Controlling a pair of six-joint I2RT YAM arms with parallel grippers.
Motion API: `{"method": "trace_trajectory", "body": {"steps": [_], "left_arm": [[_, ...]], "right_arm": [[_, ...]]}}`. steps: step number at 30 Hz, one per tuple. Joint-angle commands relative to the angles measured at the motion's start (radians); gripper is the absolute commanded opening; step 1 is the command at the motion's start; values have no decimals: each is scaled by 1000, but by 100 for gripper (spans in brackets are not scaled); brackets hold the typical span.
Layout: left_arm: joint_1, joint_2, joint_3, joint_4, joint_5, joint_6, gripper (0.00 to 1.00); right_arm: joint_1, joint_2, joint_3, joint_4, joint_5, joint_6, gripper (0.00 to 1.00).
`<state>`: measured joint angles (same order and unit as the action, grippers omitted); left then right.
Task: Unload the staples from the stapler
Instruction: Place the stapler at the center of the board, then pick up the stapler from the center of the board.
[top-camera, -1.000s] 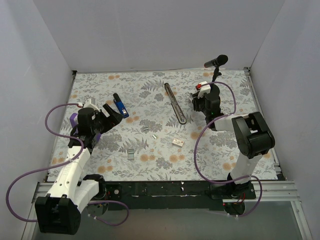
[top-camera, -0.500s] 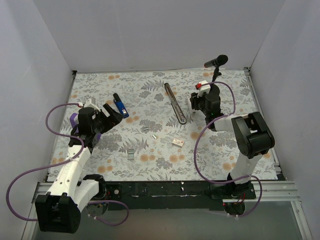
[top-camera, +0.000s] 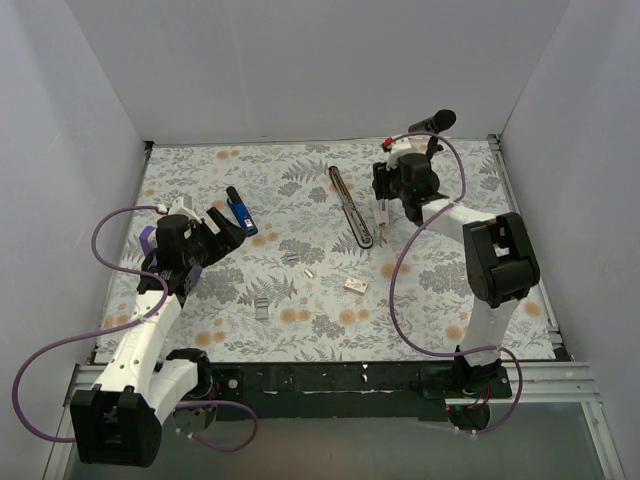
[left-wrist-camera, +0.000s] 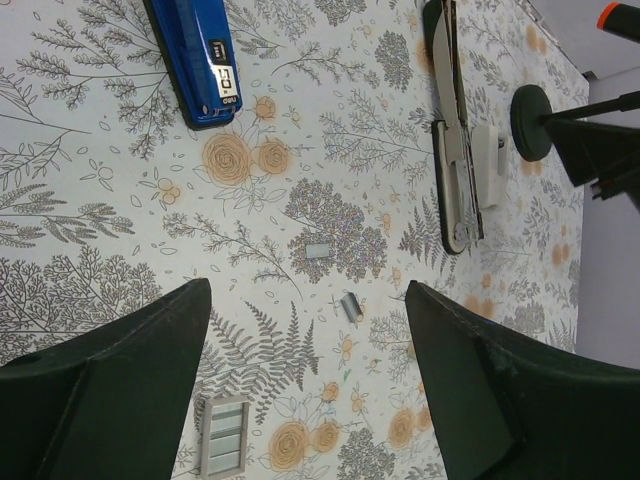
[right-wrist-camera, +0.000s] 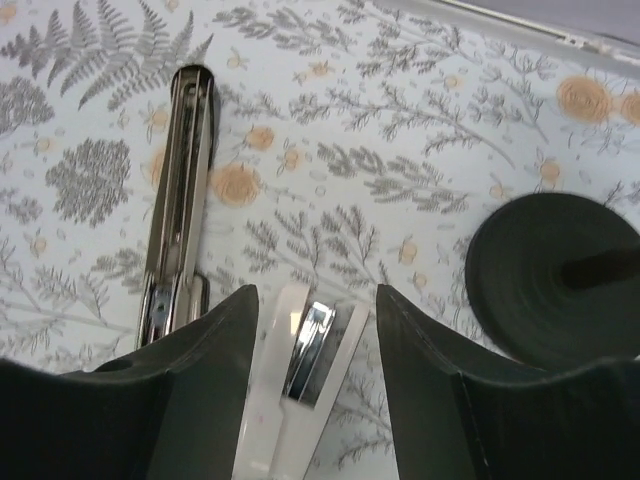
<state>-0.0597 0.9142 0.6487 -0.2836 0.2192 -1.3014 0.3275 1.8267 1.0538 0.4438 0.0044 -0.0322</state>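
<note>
Stapler lies open, staple strips loose on worktop; unloading looks nearly done; left gripper agape, empty; right gripper parted astride white insert.

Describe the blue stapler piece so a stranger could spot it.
On the floral mat, look to the left half, just past the left hand. The blue stapler piece lies flat there, the only bright blue thing; the long bar mid-table is silver and black.
</note>
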Motion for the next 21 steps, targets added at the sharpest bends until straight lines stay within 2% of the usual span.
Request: {"method": "trace_trajectory", "body": {"steps": [1, 7, 10, 21], "left_arm": [[8, -18, -1, 14, 12, 27, 79], [6, -3, 0, 24, 46, 47, 78], [6, 6, -1, 27, 57, 47, 77], [6, 12, -4, 40, 62, 45, 77]], "right_arm": [[-1, 107, 236, -367, 46, 25, 57], [-5, 192, 392, -522, 126, 66, 48], [-11, 232, 443, -559, 100, 86, 44], [-18, 302, 506, -672, 135, 124, 31]]}}
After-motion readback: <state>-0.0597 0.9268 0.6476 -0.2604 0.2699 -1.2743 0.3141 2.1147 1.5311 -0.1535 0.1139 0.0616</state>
